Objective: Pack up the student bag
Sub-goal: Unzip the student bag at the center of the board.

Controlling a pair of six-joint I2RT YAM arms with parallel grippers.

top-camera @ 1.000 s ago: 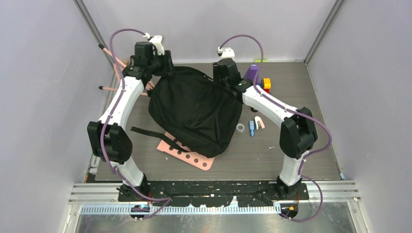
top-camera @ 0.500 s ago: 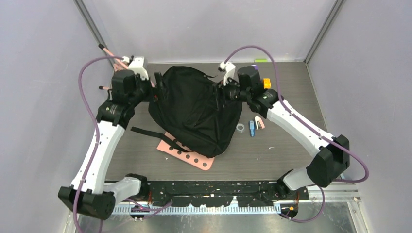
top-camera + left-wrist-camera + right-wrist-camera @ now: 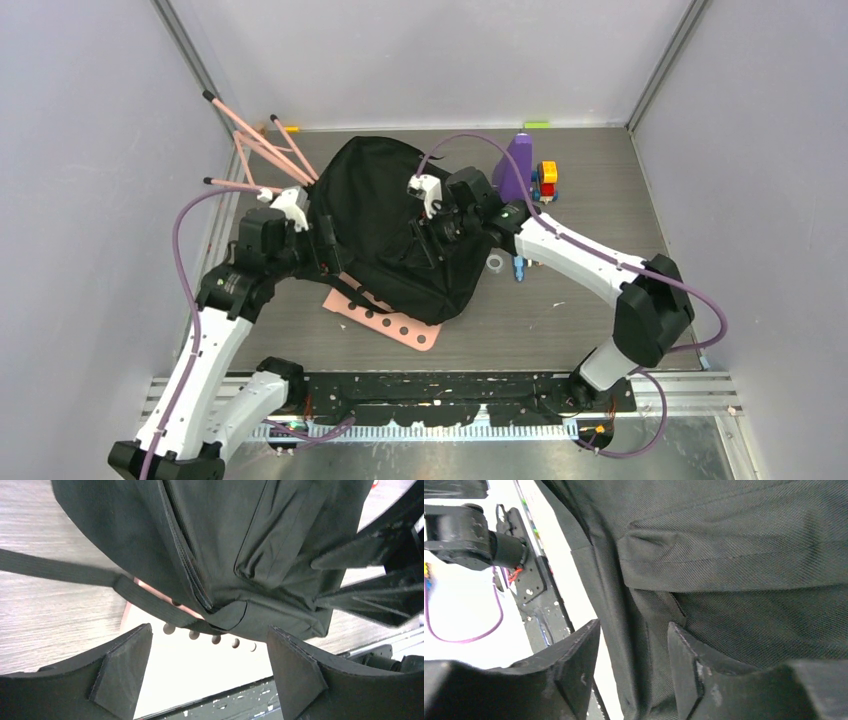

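The student bag (image 3: pixel 390 225), a large black fabric backpack, lies in the middle of the table on a pink perforated board (image 3: pixel 390 320). One black strap (image 3: pixel 305 274) trails off to its left. My left gripper (image 3: pixel 326 248) sits at the bag's left edge. In the left wrist view its jaws (image 3: pixel 210 672) stand wide open and empty, with the bag's zipper seam (image 3: pixel 185 565) just ahead. My right gripper (image 3: pixel 433 232) is over the bag's right half. Its jaws (image 3: pixel 631 675) are open around a fold of the bag's fabric (image 3: pixel 644 645), with a gap on one side.
A purple object (image 3: pixel 517 165) and a coloured toy (image 3: pixel 546 178) stand at the back right. A tape ring (image 3: pixel 494 263) and a small blue item (image 3: pixel 518 266) lie right of the bag. Pink rods (image 3: pixel 255 140) lean at the back left. Grey walls enclose the table.
Both arms came from the bag's far end toward the near side. The left gripper moved down along the left edge and opened wide; the right moved onto the bag's right half.
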